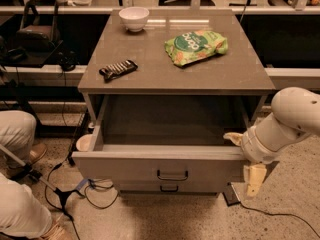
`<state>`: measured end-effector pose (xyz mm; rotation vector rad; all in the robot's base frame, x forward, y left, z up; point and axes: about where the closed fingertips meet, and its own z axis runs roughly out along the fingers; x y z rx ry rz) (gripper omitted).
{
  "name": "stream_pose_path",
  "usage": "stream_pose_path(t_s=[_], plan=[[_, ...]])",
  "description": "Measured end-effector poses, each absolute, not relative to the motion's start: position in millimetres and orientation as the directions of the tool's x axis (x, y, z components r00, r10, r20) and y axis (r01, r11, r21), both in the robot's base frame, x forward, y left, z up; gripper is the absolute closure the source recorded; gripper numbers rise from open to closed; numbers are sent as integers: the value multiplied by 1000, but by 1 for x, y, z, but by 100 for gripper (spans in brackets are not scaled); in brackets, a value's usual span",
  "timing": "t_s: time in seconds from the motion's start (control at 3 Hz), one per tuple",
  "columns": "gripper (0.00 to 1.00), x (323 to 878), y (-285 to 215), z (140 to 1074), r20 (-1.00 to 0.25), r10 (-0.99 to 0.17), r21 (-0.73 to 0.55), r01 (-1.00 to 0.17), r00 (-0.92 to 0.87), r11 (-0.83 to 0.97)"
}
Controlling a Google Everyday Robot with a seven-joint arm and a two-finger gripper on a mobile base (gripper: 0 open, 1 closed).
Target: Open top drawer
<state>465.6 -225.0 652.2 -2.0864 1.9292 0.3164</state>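
Mid-task at the cabinet (165, 79): the top drawer (125, 166) stands well out from the cabinet's front, its deep grey inside bare to the camera and its small black handle (172, 175) facing forward. My claw (244, 158) is at the right end of that drawer's front, below the cabinet's right front corner. Its two pale fingers stand apart. One lies over the top edge and points into the drawer, the other hangs down outside the front panel. The panel's corner sits between them, and I cannot tell whether either pad presses on it. My arm (285, 124) reaches in from the cabinet's right side.

On the cabinet's top a white bowl (134, 18) sits at the back, a green snack bag (195, 46) at the right, and a dark candy bar (118, 70) near the left front edge. Below the open drawer the front of a shallower one (169, 188) shows, closed. A person's leg (17, 129) is to the cabinet's left.

By my reading the opening is not yet done and the pull has further to go. The next move, I judge, calls for a straight draw away from the cabinet. I would then lift the inner finger clear of the edge and back away without nudging the drawer shut.
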Motion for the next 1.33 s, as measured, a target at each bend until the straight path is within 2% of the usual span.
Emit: stream_pose_path(t_s=[1.0, 1.33], plan=[[72, 441, -232, 658, -333, -942, -30, -999, 46, -39], [100, 430, -240, 663, -336, -941, -32, -999, 25, -15]])
